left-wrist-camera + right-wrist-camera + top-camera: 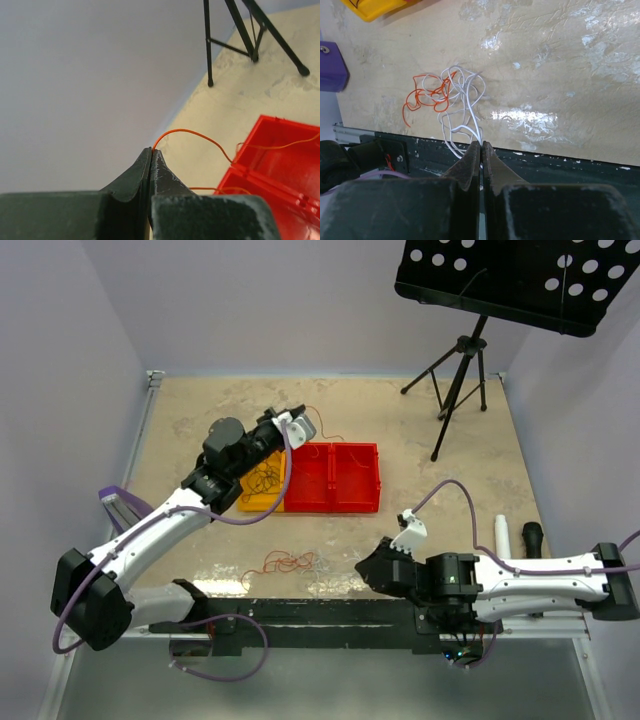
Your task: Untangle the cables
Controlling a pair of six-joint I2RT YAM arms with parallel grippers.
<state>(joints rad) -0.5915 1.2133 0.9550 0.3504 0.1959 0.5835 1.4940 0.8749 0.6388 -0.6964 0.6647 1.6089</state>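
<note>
In the left wrist view my left gripper (151,149) is shut on one end of a thin orange cable (192,132), which arcs over the table into the red bin (280,170). From above, the left gripper (303,418) hangs over the far edge of the yellow bin (250,502), where black cables (265,480) lie. My right gripper (481,142) is shut on a white cable (465,97) at the table's near edge. That cable runs into a loose tangle with an orange-red cable (427,96). In the top view the tangle (290,562) lies left of the right gripper (362,568).
The red bin (335,478) has two compartments and stands against the yellow one. A black music stand (460,380) on a tripod stands at the back right. A white cylinder (503,532) and a black one (533,535) lie at the right. A purple block (120,502) sits at the left edge.
</note>
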